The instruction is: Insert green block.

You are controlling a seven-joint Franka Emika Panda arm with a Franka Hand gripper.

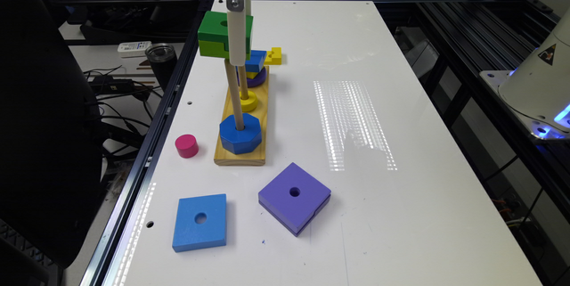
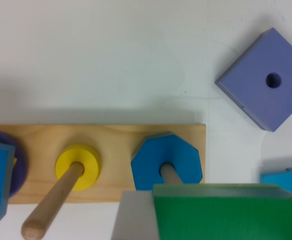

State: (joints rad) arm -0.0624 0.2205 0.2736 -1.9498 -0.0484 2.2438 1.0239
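Green block [image 1: 213, 34] | clamped in tool [image 1: 238, 32] | held high over wooden peg base [image 1: 240, 154]

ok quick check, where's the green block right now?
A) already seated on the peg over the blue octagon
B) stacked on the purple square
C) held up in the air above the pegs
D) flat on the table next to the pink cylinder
C: the green block sits high at the gripper, clear above the wooden peg base, while the blue octagon is alone on its peg.
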